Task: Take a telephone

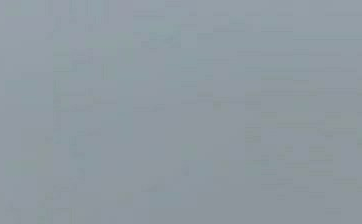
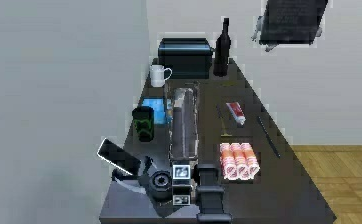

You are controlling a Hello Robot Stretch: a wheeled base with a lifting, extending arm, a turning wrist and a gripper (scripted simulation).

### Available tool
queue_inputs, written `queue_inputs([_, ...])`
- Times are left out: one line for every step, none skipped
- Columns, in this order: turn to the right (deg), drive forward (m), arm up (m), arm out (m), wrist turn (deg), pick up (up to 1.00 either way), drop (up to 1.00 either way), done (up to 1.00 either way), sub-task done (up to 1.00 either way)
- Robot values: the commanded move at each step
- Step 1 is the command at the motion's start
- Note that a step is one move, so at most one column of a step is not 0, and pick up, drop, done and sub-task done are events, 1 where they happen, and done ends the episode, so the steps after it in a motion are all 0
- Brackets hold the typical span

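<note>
The forward view faces a plain grey wall (image 1: 181,112). In the arm side view, a dark counter (image 2: 289,190) runs from 6 o'clock toward 12 o'clock. The telephone (image 2: 113,153), a flat dark slab with a pale edge, sits tilted at the counter's 8 o'clock edge. The pincer (image 2: 130,168) is just at its 4 o'clock side; whether the pincer grips the telephone or anything else cannot be told. A green-and-dark object (image 2: 146,122) stands at 12 o'clock of the pincer, with a white mug (image 2: 161,74) farther out. A black box (image 2: 185,54) sits at the counter's far end. A long grey object (image 2: 182,120) lies lengthwise mid-counter. A dark bottle (image 2: 224,46) stands upright at 3 o'clock of the box. Pink rolls (image 2: 239,161) lie at 4 o'clock of the long object, and a thin dark rod (image 2: 269,135) lies near the counter's 3 o'clock edge.
</note>
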Motion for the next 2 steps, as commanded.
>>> queue_inputs([0.0,0.0,0.1,0.0,0.0,0.0,0.0,0.0,0.0])
queue_inputs([0.0,0.0,0.0,0.0,0.0,0.0,0.0,1.0,0.0])
